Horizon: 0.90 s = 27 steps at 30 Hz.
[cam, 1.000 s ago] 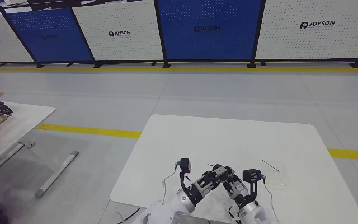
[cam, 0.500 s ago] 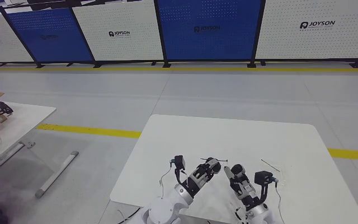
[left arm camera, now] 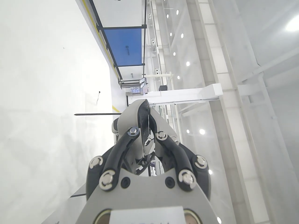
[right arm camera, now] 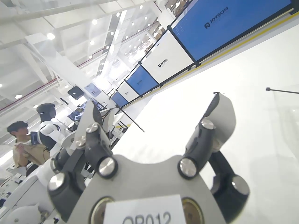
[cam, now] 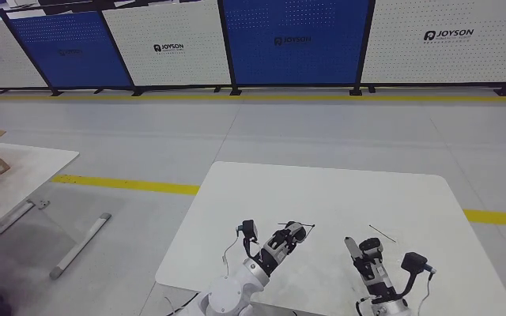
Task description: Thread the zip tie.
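Observation:
My left gripper is shut on a thin black zip tie, held a little above the white table near its front. In the left wrist view the tie sticks out straight to one side of the shut fingertips. My right gripper is open and holds nothing, a short way to the right of the left one; its fingers stand wide apart. Past them the right wrist view shows the held tie. A second black zip tie lies flat on the table, farther right.
The second tie rests on a faint clear sheet. The table's front edge runs beneath both arms. Another white table stands off to the left across the floor.
The two grippers were together at the tie one second ago. The right arm has since drawn away to the right with its fingers open; the left gripper keeps the tie and has shifted slightly left.

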Available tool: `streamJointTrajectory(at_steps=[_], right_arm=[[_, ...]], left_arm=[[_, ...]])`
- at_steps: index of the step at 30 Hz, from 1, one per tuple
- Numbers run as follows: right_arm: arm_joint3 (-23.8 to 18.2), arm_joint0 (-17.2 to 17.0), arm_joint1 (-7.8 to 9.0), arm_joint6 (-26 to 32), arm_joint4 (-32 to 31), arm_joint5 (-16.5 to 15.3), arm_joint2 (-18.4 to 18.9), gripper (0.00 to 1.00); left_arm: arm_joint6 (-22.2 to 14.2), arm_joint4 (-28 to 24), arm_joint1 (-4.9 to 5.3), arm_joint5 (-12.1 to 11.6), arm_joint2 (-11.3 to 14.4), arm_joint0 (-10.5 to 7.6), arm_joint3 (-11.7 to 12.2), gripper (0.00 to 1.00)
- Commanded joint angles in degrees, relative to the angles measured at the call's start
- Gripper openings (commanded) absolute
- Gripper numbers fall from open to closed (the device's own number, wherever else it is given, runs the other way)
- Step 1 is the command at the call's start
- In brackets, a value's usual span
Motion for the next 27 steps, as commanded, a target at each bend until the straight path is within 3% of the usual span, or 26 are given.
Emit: streamJointTrajectory(at_steps=[1, 9, 17, 22, 27], right_arm=[[0.0, 0.0, 0.0, 0.0, 0.01, 0.0, 0.0, 1.0], [-0.26, 0.22, 0.0, 0.57, 1.12, 0.54, 0.52, 1.0], [-3.33, -2.25, 1.17, 3.12, 15.68, 0.0, 7.88, 1.0], [-5.49, -4.2, 2.03, 4.94, 24.36, 0.0, 12.51, 1.0], [-5.79, -5.28, 2.38, 5.26, 30.11, 0.0, 15.41, 1.0]], left_arm=[[0.0, 0.0, 0.0, -0.01, 0.0, 0.0, 0.0, 0.0], [0.08, -0.42, -0.07, 0.15, 0.08, -0.18, 0.18, 0.0], [-4.66, -9.58, 0.39, 1.65, -3.83, 0.87, 0.25, 0.0], [-1.76, -10.09, 0.49, 2.21, -5.49, 1.64, -0.45, 0.0], [2.46, -10.1, 0.16, 2.7, -5.36, 0.89, 1.19, 0.0]])
